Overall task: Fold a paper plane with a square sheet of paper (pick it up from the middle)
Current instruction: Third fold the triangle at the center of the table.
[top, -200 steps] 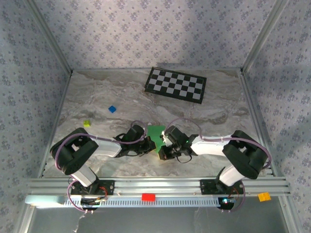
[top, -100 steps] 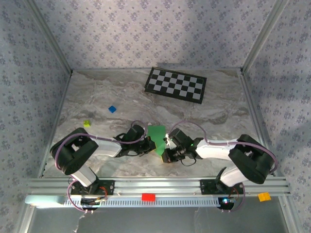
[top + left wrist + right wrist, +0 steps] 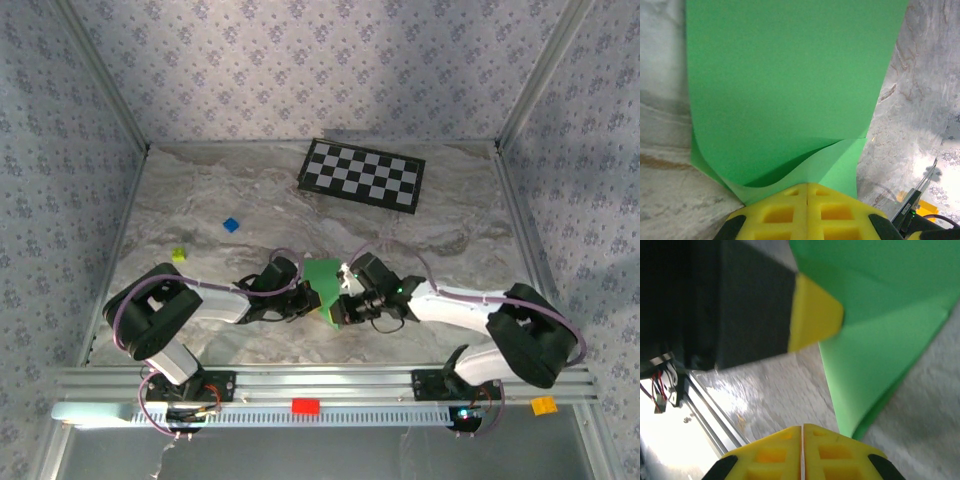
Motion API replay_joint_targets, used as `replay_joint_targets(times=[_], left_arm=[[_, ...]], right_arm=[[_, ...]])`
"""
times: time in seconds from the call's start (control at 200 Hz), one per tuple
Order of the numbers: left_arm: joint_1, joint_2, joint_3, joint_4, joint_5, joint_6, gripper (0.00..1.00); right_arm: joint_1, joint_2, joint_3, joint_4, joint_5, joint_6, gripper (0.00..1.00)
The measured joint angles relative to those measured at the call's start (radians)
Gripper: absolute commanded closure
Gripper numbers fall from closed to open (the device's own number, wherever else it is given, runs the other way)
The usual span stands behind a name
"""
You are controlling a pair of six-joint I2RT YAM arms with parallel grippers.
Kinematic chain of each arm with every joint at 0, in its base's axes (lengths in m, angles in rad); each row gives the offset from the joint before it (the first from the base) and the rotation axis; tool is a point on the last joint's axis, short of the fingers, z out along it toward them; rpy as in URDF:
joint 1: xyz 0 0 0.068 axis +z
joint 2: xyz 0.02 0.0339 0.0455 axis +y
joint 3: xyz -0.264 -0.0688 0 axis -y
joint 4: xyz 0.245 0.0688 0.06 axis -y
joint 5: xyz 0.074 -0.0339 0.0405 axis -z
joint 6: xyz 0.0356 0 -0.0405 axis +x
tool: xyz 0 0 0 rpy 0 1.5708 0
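We pinch the paper [image 3: 790,85] by a bent edge in our left gripper [image 3: 807,189], jaws closed on it, at the near middle of the table [image 3: 200,200]. Our right gripper [image 3: 802,430] has its jaws pressed together, empty, just beside the paper.

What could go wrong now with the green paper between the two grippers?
The left gripper is shut on the green paper at a curled, loose fold, so a pull might set a crooked crease or tear it. The right gripper is shut with the paper's edge right beside it; nudging in could crumple that edge. The grippers sit very close, so they could bump.
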Motion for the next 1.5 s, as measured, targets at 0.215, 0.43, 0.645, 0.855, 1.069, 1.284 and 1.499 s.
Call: replay_joint_targets(times=[0.215,0.43,0.645,0.855,1.069,1.284,1.499], left_arm=[[0.0,0.0,0.0,0.0,0.0,0.0,1.0],[0.0,0.0,0.001,0.0,0.0,0.008,1.0],[0.0,-0.008,0.037,-0.051,-0.014,0.055,0.9],[-0.011,-0.079,0.072,-0.103,-0.035,0.079,1.0],[-0.058,-0.049,0.073,-0.127,-0.038,0.075,1.0],[-0.058,0.003,0.082,-0.148,-0.042,0.076,1.0],[-0.037,0.003,0.082,-0.151,-0.037,0.08,1.0]], right_arm=[[-0.005,0.143,0.068,0.021,-0.006,0.019,0.9],[-0.025,0.181,0.023,0.064,-0.018,0.054,0.93],[-0.037,0.169,-0.023,0.141,-0.04,0.082,0.94],[-0.039,0.169,-0.024,0.142,-0.04,0.087,0.96],[-0.04,0.168,-0.024,0.141,-0.039,0.091,0.98],[-0.042,0.163,-0.03,0.143,-0.036,0.095,0.98],[-0.042,0.158,-0.039,0.153,-0.034,0.096,0.99]])
